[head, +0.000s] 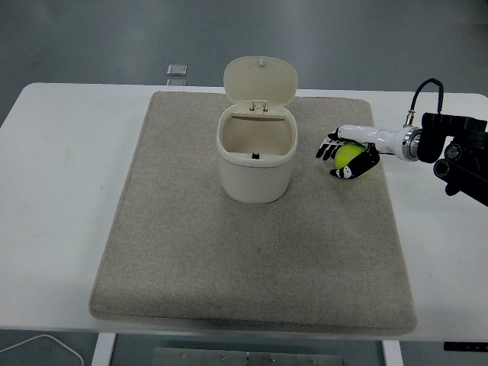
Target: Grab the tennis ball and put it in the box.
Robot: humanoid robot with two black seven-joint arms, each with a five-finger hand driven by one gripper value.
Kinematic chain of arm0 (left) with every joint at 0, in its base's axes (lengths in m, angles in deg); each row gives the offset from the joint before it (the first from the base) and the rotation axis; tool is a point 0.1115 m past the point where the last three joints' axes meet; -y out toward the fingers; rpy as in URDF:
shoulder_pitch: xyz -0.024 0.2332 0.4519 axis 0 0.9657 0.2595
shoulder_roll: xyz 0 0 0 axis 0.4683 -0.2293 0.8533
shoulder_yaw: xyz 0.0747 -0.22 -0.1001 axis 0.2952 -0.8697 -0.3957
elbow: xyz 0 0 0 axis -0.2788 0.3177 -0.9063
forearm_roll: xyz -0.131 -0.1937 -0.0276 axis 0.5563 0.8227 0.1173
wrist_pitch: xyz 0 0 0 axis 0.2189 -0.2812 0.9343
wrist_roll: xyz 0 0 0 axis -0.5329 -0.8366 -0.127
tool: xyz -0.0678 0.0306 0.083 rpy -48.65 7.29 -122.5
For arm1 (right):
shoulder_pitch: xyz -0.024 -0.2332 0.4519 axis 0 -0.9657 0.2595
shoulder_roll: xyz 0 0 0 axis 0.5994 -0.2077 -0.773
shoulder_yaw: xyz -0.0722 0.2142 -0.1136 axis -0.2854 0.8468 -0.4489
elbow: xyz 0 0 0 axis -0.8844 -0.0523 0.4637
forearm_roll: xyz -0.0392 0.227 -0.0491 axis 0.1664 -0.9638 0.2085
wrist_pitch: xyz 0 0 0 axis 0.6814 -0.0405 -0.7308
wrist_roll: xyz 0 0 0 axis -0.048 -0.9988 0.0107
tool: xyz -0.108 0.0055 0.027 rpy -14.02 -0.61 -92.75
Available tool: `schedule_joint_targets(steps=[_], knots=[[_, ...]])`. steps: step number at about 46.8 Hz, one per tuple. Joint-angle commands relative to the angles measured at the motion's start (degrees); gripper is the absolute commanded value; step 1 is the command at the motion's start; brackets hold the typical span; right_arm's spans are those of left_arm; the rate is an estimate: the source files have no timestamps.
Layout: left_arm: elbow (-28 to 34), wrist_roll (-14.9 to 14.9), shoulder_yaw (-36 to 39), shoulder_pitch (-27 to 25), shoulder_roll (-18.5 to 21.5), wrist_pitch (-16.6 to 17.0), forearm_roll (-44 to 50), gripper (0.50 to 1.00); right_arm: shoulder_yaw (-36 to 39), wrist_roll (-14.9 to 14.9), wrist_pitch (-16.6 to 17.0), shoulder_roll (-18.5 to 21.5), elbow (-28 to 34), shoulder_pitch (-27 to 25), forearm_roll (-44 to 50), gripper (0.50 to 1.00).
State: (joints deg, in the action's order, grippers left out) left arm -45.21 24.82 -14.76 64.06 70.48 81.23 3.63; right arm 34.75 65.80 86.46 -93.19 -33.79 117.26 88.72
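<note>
1. Right of the box (256, 156), the right hand (345, 155) reaches in from the right edge of the head view. Its dark fingers (328, 145) are opening away from the tennis ball (349, 155), with the thumb side wrapped under the ball's near face. The hand is letting go of the ball.
2. The tennis ball sits inside that opening hand, near the box's right wall but apart from it, low over the mat (255, 229). Whether the ball is touching the mat or is just clear of it cannot be told from this view.
3. Step in hand, as judged: releasing the ball. The ball is not yet over the box.
4. The next move calls for drawing the open hand away from the ball. The hinged lid (260, 79) stands upright at the far side of the box, so the opening is free. An approach from the right keeps the hand away from the lid.
5. The left arm is not in view.
6. The box stands on the far half of the grey mat, roughly centred. The mat covers most of the white table (61, 183).
7. Beyond the box, past the table's far edge, a small grey square object (177, 70) lies on the dark floor (91, 38).
</note>
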Motion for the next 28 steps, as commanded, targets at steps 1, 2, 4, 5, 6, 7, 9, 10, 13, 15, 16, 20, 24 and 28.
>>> schedule_joint_targets(steps=[1,2,4,5,6,7,9,10,13,15,16,20,24,28], knots=[[0.0,0.0,0.0,0.04,0.0,0.0,0.0,0.996,0.48,0.05,1.14,-0.09,-0.09,0.16,-0.02,0.897],[0.0,0.0,0.0,0.04,0.0,0.0,0.0,0.996,0.48,0.05,1.41,-0.17,-0.09,0.16,-0.11,0.897],[0.0,0.0,0.0,-0.05,0.0,0.0,0.0,0.996,0.65,0.05,1.93,-0.35,-0.09,0.42,-0.11,0.899],[0.0,0.0,0.0,-0.05,0.0,0.0,0.0,0.996,0.65,0.05,2.2,-0.44,-0.09,0.77,-0.2,0.899],[0.0,0.0,0.0,0.04,0.0,0.0,0.0,0.996,0.65,0.05,2.46,-0.61,-0.09,1.04,-0.2,0.899],[0.0,0.0,0.0,0.04,0.0,0.0,0.0,0.996,0.65,0.05,2.72,-0.7,-0.09,1.3,-0.2,0.901],[0.0,0.0,0.0,0.04,0.0,0.0,0.0,0.996,0.65,0.05,3.08,-0.88,-0.09,1.48,-0.2,0.901],[0.0,0.0,0.0,-0.05,0.0,0.0,0.0,0.996,0.65,0.13,3.25,-0.97,-0.09,1.57,-0.2,0.901],[0.0,0.0,0.0,0.04,0.0,0.0,0.0,0.996,0.65,0.05,3.78,-0.97,-0.09,2.18,-0.2,0.901],[0.0,0.0,0.0,0.04,0.0,0.0,0.0,0.996,0.65,0.13,4.31,-1.05,-0.09,2.62,-0.2,0.901],[0.0,0.0,0.0,0.04,0.0,0.0,0.0,0.996,0.65,0.05,4.66,-1.14,-0.09,2.71,-0.2,0.901],[0.0,0.0,0.0,0.04,0.0,0.0,0.0,0.996,0.65,0.13,5.8,-1.67,-0.09,3.06,-0.2,0.901],[0.0,0.0,0.0,0.04,0.0,0.0,0.0,0.996,0.65,0.13,7.03,-1.93,-0.09,3.33,-0.11,0.901],[0.0,0.0,0.0,0.04,0.0,0.0,0.0,0.996,0.56,0.13,8.0,-2.63,-0.09,3.41,-0.02,0.901]])
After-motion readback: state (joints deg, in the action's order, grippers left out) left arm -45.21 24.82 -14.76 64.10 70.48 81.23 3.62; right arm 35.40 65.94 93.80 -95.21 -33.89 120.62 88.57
